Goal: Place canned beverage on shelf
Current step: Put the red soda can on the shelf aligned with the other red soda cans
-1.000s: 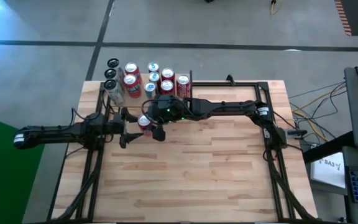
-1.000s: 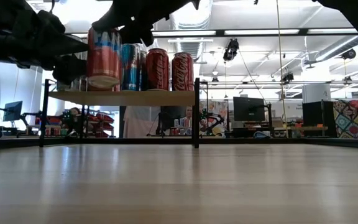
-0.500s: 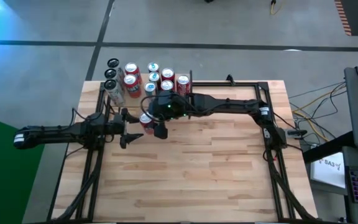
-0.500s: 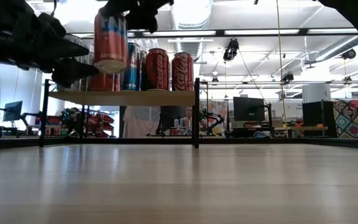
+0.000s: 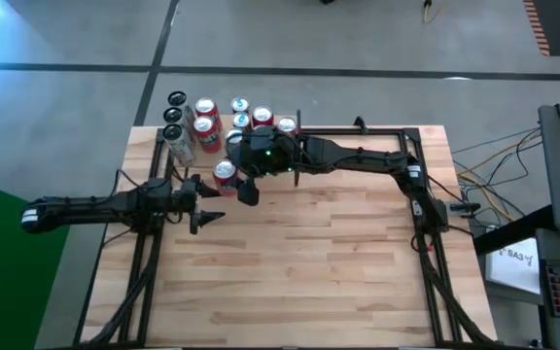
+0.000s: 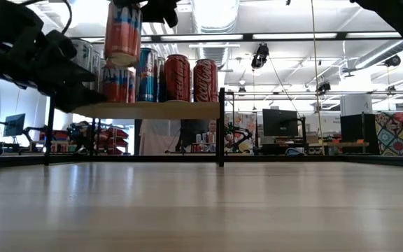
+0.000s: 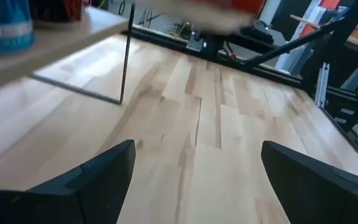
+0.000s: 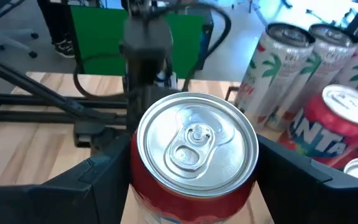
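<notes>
The large butcher-block wooden bench carries a black metal frame along its edges and, at its far left corner, the small raised shelf of light wood on thin black metal uprights. The shelf already bears a cluster of standing cans, red, blue and white, packed close together.

The right arm reaches across the bench from the right side, and the right gripper sits at the near edge of the shelf. Its fingers are closed on a red cylindrical aluminium beverage can, silver top upward. In the low view this can hangs upright above shelf level, its base clear of the board and roughly level with the tops of the stored cans.

The left arm lies along the left side of the bench, with the left gripper just beside and below the held can. Its fingers stand wide apart and hold nothing.

Assessment: the step in hand appears to be carrying the can over the shelf for set-down. To do this well, the can should be kept vertical and brought over a bare patch of board at the near left, where the low view suggests room. Descent should be straight, avoiding contact with neighbouring cans, which stand close enough to topple. Release should come only once the base rests flat on the board.
</notes>
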Robot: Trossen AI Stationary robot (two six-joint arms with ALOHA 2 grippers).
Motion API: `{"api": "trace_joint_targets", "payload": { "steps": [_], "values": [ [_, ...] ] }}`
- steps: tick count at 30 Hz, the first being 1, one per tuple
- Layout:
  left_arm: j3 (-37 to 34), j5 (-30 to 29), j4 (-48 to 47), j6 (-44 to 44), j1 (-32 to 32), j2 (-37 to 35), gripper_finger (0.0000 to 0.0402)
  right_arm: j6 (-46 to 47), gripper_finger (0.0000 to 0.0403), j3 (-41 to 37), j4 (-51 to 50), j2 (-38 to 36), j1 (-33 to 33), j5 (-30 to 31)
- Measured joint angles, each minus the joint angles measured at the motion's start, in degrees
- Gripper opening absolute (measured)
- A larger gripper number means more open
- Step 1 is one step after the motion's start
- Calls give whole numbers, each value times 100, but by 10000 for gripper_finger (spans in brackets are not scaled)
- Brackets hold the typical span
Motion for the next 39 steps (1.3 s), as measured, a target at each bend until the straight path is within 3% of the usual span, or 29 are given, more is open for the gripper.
{"api": "trace_joint_targets", "payload": {
  "steps": [11, 26, 39],
  "values": [
    [-254, 357, 677, -460, -178, -7, 334, -375, 276, 225, 404, 0, -106, -36],
    [-340, 479, 93, -1136, -1030, 131, 334, -697, 275, 235, 1247, 270, -221, -76],
    [-340, 506, -5, -1199, -1137, 136, 334, -672, 275, 233, 1442, 556, -267, -53]
  ]
}}
